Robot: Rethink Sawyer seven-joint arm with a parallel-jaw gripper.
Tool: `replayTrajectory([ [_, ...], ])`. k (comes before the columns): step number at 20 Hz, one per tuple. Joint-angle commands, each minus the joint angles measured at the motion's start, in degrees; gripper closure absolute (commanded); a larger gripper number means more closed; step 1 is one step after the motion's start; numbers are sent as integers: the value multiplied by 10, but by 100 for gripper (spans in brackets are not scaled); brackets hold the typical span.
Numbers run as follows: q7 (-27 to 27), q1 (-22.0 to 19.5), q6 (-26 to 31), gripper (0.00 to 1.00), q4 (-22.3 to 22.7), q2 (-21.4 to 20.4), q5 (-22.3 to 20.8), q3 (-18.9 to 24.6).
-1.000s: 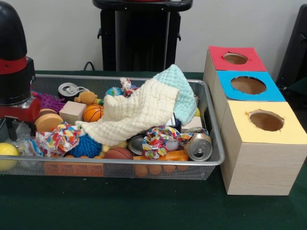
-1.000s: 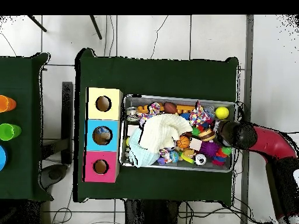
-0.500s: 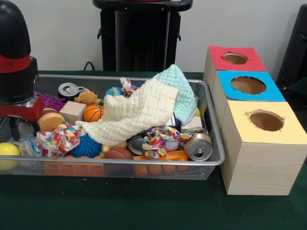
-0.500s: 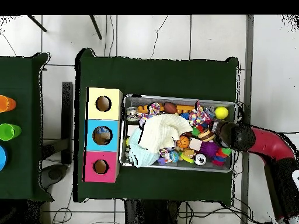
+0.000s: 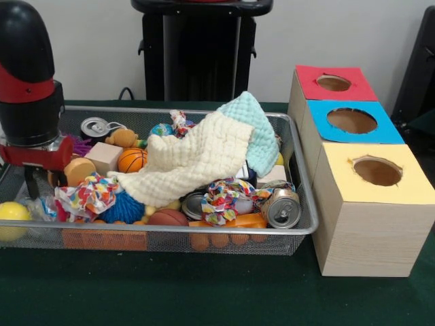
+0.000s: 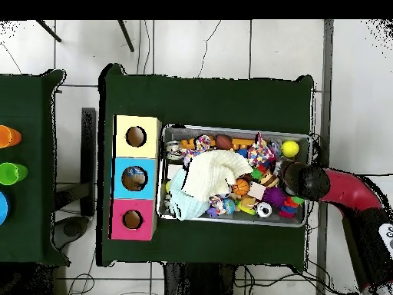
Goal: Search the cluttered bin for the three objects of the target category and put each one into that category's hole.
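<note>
The gripper (image 5: pixel 30 178) hangs low over the end of the bin (image 5: pixel 204 231) that lies farthest from the boxes, at the left of the front view. Its black and red wrist hides most of it; a dark tip shows just below the red plate, and the gripper is spread open, closed on nothing.

Just below and beside that tip, against the bin's front rim next to the yellow ball (image 5: pixel 11 219), lies a bit of crinkled clear plastic (image 5: pixel 37 206) with a blue patch. This may be one of the bottles, though too little shows to be sure or to read its long axis. The other bottles do not show; the cloth (image 5: pixel 197 159) heaped over the bin's middle could well cover them.

The blue hole (image 5: pixel 351 120) sits in the middle box of the row beyond the bin's opposite end, so any carry has to cross the bin's whole length, over the cloth and the cans (image 5: pixel 282 208).

Room is tight: the gripper stands close to the end wall and the front rim, with the wooden disc (image 5: pixel 80 171) and the patterned rag (image 5: pixel 85 195) crowding it on the inner side. Open room is straight up. In the overhead view the arm (image 6: pixel 338 188) enters over the bin's short end.
</note>
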Motion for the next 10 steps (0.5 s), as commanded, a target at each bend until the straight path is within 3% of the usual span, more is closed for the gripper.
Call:
replayTrajectory([
  [1, 49, 32, -48, 0, 62, 58, 4, -16],
  [10, 84, 84, -106, 0, 3, 98, -24, -88],
])
